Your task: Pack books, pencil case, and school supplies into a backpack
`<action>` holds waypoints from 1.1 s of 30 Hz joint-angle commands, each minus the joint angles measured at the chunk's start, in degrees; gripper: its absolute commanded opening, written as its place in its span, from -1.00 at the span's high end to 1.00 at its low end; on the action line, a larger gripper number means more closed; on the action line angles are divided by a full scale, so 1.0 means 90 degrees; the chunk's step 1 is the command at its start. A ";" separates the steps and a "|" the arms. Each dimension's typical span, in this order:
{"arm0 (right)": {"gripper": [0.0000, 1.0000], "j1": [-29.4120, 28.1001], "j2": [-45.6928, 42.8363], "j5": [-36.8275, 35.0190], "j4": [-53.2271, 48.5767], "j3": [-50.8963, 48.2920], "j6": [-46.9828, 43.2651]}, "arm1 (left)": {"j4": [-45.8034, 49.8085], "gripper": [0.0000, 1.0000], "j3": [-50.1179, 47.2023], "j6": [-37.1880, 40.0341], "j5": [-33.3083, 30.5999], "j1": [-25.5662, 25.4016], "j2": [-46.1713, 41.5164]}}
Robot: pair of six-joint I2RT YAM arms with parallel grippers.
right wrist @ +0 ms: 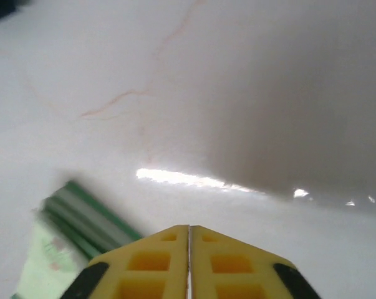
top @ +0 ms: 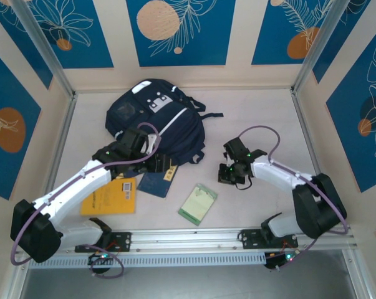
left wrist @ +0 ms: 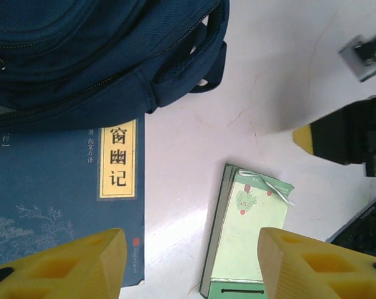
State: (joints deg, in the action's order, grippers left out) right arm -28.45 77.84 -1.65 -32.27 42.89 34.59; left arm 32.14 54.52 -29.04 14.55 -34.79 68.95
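1. The backpack (top: 156, 118) lies at the far centre of the table (top: 262, 118), well apart from the side walls, with its dark straps (top: 211, 115) trailing off its right side.
2. A navy book (top: 155, 183) sits at the backpack's near edge. In the left wrist view the backpack (left wrist: 94, 50) overlaps the far edge of this book (left wrist: 57, 199), and the yellow label is partly covered.
3. The orange-yellow book (top: 111, 198) lies flat just left of the navy one, and the left arm crosses its far corner. I cannot tell whether the two books touch.
4. The pale green pad (top: 197, 203) lies by itself to the right of the navy book, tilted, with a strip of bare table between them. It is near the front rail (top: 188, 237).
5. The left gripper (left wrist: 188, 268) hangs over the navy book's right edge with its jaws spread wide. The gap between them shows the book's corner, bare table and the pad (left wrist: 247, 243).
6. The right gripper (right wrist: 189, 261) is low over bare table to the right of the backpack, its yellow fingers pressed together along a thin seam. The pad's (right wrist: 69, 243) green edge lies at the lower left of its view.
7. Bare tabletop runs from the backpack's right side to the right wall, and also between the pad and the right gripper (top: 231, 175).
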 commanded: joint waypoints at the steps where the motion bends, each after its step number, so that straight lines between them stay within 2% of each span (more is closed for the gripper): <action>1: 0.57 -0.0494 -0.0173 0.0211 -0.0427 0.0361 -0.0463 | -0.0016 -0.14 -0.0007 0.0052 -0.0064 -0.0073 0.0087; 8: 0.16 -0.0914 0.0585 0.0720 -0.1031 0.0896 -0.0916 | -0.0058 -0.14 0.0053 0.0090 -0.0025 -0.0074 0.0132; 14: 0.17 -0.1351 0.1152 0.0877 -0.1037 0.1106 -0.1067 | -0.0014 -0.14 0.0027 0.0160 -0.0025 -0.0071 0.0103; 17: 0.25 -0.1491 0.1427 0.0819 -0.1036 0.1186 -0.1123 | -0.0034 -0.14 -0.0013 0.0160 -0.0024 -0.0075 0.0102; 20: 0.41 -0.1546 0.1609 0.0818 -0.0988 0.1213 -0.1150 | -0.0070 -0.14 -0.0042 0.0160 -0.0022 -0.0079 0.0109; 22: 0.55 -0.1556 0.1690 0.0698 -0.0999 0.1232 -0.1141 | -0.0082 -0.14 -0.0042 0.0161 -0.0029 -0.0080 0.0112; 24: 0.78 -0.1556 0.1711 0.0488 -0.1000 0.1230 -0.1087 | -0.0099 -0.14 -0.0066 0.0160 -0.0026 -0.0079 0.0110; 26: 0.89 -0.1547 0.1650 0.0335 -0.0976 0.1217 -0.1017 | -0.0114 -0.14 -0.0074 0.0168 -0.0034 -0.0080 0.0122; 30: 1.00 -0.1364 0.1410 0.0135 -0.0810 0.1081 -0.0670 | -0.0119 -0.14 -0.0099 0.0155 -0.0090 -0.0072 0.0140; 33: 1.00 -0.0869 0.1053 0.0315 -0.0478 0.0723 -0.0027 | -0.0134 -0.16 -0.0125 0.0114 -0.0132 -0.0074 0.0146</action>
State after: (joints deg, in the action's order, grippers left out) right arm -39.92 90.98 1.72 -38.74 51.79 28.51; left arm 31.97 54.33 -28.40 14.50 -34.96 69.93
